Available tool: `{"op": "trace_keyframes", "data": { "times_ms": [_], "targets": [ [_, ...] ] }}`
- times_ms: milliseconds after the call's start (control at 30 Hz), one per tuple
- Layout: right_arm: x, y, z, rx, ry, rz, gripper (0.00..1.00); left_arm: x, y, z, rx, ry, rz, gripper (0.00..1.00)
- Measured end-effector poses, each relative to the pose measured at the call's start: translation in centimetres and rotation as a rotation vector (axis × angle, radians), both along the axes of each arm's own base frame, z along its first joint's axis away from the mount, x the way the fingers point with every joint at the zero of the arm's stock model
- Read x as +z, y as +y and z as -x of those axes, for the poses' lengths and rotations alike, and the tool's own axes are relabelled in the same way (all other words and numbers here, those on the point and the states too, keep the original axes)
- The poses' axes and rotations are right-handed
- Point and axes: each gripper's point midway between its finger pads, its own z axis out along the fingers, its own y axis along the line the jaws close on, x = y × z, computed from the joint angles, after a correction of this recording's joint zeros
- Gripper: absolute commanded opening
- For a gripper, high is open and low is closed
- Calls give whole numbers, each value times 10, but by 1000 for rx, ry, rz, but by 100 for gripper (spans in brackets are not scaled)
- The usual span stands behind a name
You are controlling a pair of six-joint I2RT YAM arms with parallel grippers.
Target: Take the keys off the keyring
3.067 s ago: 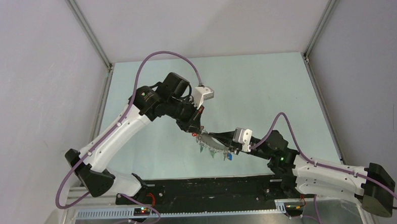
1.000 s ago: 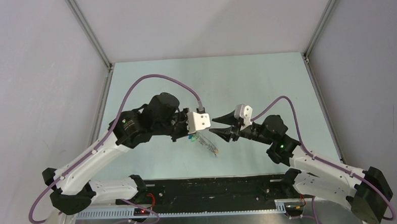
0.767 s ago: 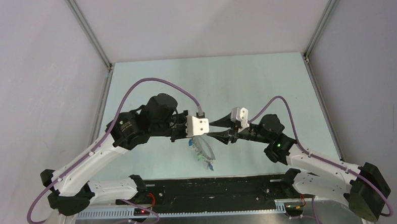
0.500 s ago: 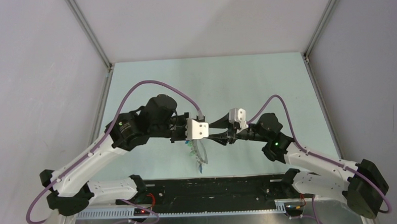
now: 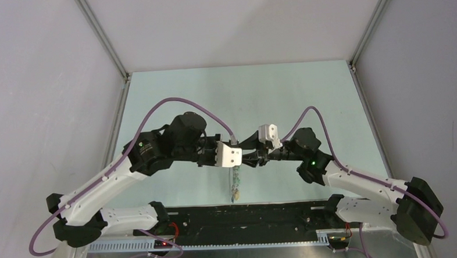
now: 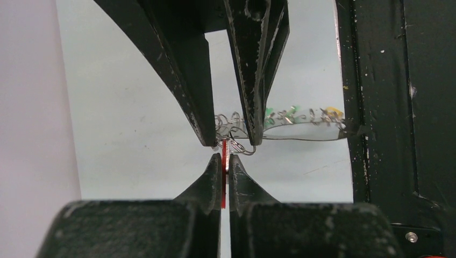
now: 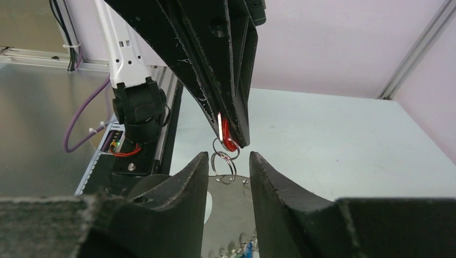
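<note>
My left gripper (image 6: 223, 158) is shut on a red key head (image 6: 223, 180) and holds it in the air at mid-table (image 5: 234, 162). Small silver split rings (image 7: 223, 160) link the red key (image 7: 229, 141) to the grey keyring (image 7: 236, 215), which hangs below it and shows edge-on from above (image 5: 235, 181). Green (image 6: 277, 114) and yellow (image 6: 333, 112) keys sit along it, and a blue key (image 7: 248, 250) at its lower end. My right gripper (image 7: 228, 160) is open, its fingers (image 6: 185, 80) on either side of the split rings, not touching them.
The pale green table (image 5: 283, 97) lies under both arms. A black base strip (image 5: 241, 213) runs along its near edge, close below the hanging keyring. Grey walls and metal frame posts (image 5: 103, 41) enclose the back and sides.
The left gripper has drawn nearer with the keyring, which has swung to hang straight down. The right gripper has moved left, now open, until its fingers straddle the small rings.
</note>
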Motion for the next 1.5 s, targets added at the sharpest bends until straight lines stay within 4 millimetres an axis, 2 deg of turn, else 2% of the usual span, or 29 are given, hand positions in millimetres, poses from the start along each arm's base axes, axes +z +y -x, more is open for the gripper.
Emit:
{"op": "trace_keyframes", "data": {
  "times_ms": [167,233,267,333,600,867,1133,1167,1200,1267,1333,1400,1500],
  "targets": [
    [-5,5,3,20,19,13,30,2,0,2,-10,-11,5,0],
    [-7,6,4,24,28,21,19,5,2,3,-12,-19,14,0],
    [-7,6,4,23,28,20,8,6,2,4,-12,-19,15,0],
    [-5,6,4,23,24,16,0,7,4,5,-13,-24,22,0],
    [1,1,4,5,36,13,0,9,9,6,-4,-51,58,0],
    [17,-10,8,-8,78,-30,0,-11,10,4,17,-47,62,0],
    [20,-18,12,-22,112,-93,0,-14,5,4,25,-29,83,0],
    [20,-18,12,-24,116,-97,3,-14,5,4,25,-28,83,0],
    [20,-18,11,-27,119,-100,16,-14,5,5,24,-25,84,0],
    [21,-18,11,-31,131,-106,35,-13,4,6,24,-20,90,0],
    [24,-18,10,-36,132,-117,45,-13,4,5,28,-19,92,0],
    [25,-18,9,-39,127,-124,49,-16,6,6,36,-10,80,0],
    [22,-18,7,-51,112,-112,48,-15,8,5,44,-14,80,0]
  ]
}}
